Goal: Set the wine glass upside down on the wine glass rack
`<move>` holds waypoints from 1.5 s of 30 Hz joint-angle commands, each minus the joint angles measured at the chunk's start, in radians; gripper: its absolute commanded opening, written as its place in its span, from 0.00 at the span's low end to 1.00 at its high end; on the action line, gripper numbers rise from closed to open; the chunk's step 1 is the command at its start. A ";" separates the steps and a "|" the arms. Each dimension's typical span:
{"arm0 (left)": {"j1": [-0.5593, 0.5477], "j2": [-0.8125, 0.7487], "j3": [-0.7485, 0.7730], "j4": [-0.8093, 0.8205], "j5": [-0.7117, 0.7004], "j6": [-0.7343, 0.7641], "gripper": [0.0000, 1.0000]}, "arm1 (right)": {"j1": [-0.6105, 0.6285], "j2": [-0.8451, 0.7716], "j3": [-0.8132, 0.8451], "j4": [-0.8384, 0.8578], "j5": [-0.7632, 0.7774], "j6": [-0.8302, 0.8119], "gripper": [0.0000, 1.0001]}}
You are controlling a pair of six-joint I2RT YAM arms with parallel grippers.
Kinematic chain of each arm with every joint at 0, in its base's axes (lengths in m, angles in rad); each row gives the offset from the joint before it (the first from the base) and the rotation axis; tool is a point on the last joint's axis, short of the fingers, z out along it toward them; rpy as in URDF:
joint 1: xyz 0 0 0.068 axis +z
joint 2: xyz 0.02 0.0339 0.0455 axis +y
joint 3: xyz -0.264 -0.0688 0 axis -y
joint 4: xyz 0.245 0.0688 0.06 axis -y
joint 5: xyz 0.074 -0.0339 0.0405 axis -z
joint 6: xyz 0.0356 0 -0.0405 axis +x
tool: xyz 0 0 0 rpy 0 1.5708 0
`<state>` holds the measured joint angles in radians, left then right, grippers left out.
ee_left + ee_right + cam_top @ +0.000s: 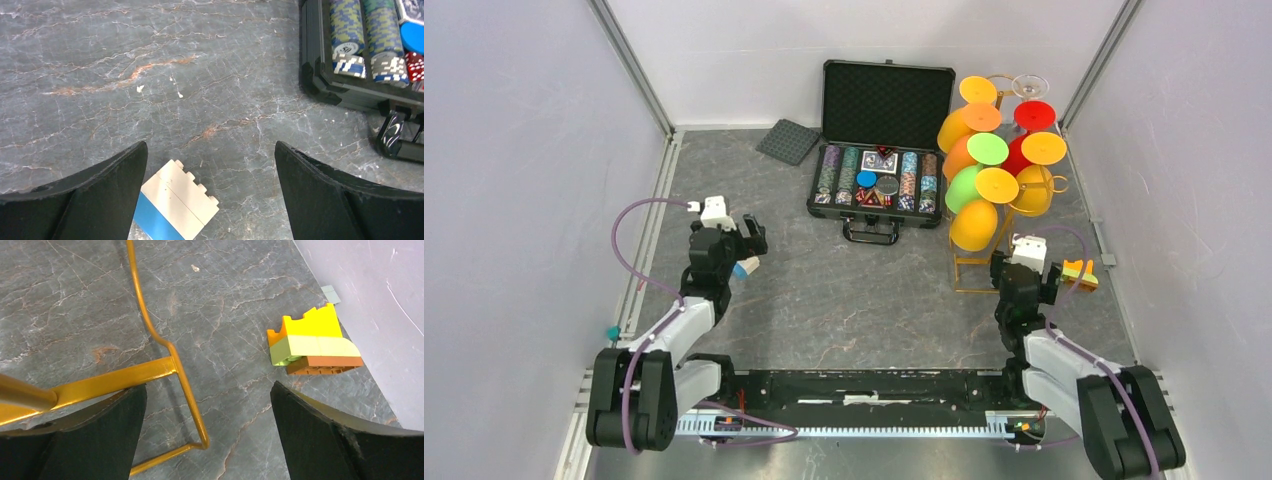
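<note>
Currently both arms are low over the desk point(824, 300) and neither carries anything. The left jaws are spread wide and empty, above a blue and white brick point(175, 205), well apart from the work. The right jaws are also wide open and empty, over the near corner of the wine glass rack point(115, 377). In the wrist view one finger overlaps the gold base rail and the thin base wire runs up between the two; whether anything touches cannot be told. No loose wine glass lies on the desk in any view. All the glasses seen hang bowl down on the rack: a crowded bunch of coloured glasses point(974, 225), and one clear wine glass point(1030, 86) at the far end, which I take to be the task's own, already hung. Main risk, as I judge it: the stand is tall, thin and almost fully loaded, so a finger catching the base wire on a sideways or upward move could drag or tip it and shake glasses off the hooks. A stack of toy bricks point(315, 342) and the side wall close off the right. The poker chip case point(879, 160) sits near the rack's other side.
</note>
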<state>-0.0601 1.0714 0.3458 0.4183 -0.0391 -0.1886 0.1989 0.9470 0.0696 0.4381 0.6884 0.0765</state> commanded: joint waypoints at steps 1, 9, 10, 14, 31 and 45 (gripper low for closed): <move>0.006 0.062 -0.055 0.240 0.034 0.086 1.00 | -0.031 0.082 -0.032 0.356 -0.064 -0.113 0.98; 0.006 0.166 -0.081 0.375 0.053 0.109 1.00 | -0.033 0.193 -0.121 0.602 -0.084 -0.165 0.98; 0.006 0.174 -0.073 0.374 0.053 0.120 1.00 | -0.032 0.206 -0.128 0.639 -0.085 -0.175 0.98; 0.005 0.222 -0.091 0.494 0.043 0.187 1.00 | -0.034 0.252 -0.124 0.728 -0.093 -0.197 0.98; 0.025 0.395 -0.092 0.654 0.075 0.187 1.00 | -0.052 0.441 -0.168 1.019 -0.245 -0.242 0.98; 0.008 0.403 -0.062 0.605 -0.040 0.178 1.00 | -0.052 0.439 -0.171 1.024 -0.239 -0.241 0.98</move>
<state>-0.0483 1.4677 0.2592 0.9901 -0.0547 -0.0490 0.1493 1.3811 0.0097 1.3769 0.4671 -0.1547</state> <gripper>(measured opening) 0.994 0.979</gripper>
